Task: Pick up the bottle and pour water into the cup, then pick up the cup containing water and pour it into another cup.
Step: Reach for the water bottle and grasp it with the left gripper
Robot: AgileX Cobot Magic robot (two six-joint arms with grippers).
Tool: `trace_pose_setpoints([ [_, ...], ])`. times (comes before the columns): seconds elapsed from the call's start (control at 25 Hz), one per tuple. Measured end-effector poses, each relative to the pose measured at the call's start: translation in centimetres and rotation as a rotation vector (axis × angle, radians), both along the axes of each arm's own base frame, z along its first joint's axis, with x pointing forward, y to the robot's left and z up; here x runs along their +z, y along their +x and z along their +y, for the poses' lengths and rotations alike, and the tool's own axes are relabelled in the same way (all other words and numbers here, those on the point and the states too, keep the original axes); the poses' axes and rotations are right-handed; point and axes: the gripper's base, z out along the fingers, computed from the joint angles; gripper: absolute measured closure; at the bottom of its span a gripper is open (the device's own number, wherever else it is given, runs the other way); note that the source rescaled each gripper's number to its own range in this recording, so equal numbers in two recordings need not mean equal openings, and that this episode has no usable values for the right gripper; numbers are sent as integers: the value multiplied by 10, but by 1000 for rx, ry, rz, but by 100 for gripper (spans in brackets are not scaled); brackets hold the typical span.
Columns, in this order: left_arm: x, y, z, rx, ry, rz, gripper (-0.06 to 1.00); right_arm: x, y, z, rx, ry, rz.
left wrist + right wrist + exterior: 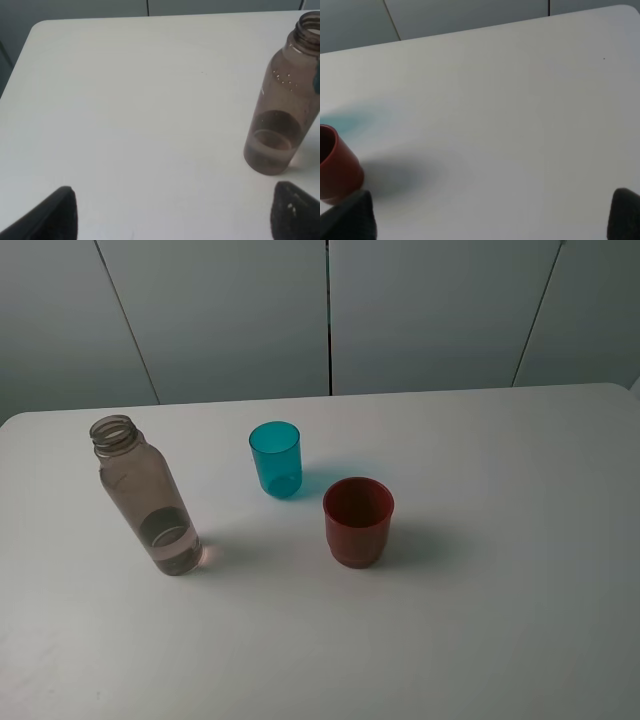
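Left hand (175, 220) is hanging wide open & empty w/ the bottle (280, 115) standing just ahead, off toward one fingertip (295, 212), nearly empty so prob light, slick thin plastic, so I'm favouring a mid-body grip

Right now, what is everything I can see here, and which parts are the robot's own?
bottle: one, smoky-grey clear, uncapped, upright on the table's left, a little liquid inside.
teal cup: one, teal-blue, upright near the middle, further back.
red cup: one, dark red, upright, right of the teal cup, nearer, not touching it.
table: one, white, under everything.
wall panels: several, grey, behind the table.
left tool: one, dark, open, near the bottle.
right tool: one, dark, open, near the red cup.
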Motion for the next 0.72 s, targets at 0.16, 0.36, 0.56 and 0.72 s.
trace_pose_setpoints([
  [0.16, 12, 9, 0, -33, 51, -52, 1, 0, 0, 0, 0, 0, 0],
  [0.36, 36, 53, -9, -158, 94, -167, 1, 0, 0, 0, 0, 0, 0],
  [0.56, 35, 112, -23, -325, 22, -129, 1, 0, 0, 0, 0, 0, 0],
  [0.72, 18, 153, -32, -390, -132, -22, 1, 0, 0, 0, 0, 0, 0],
])
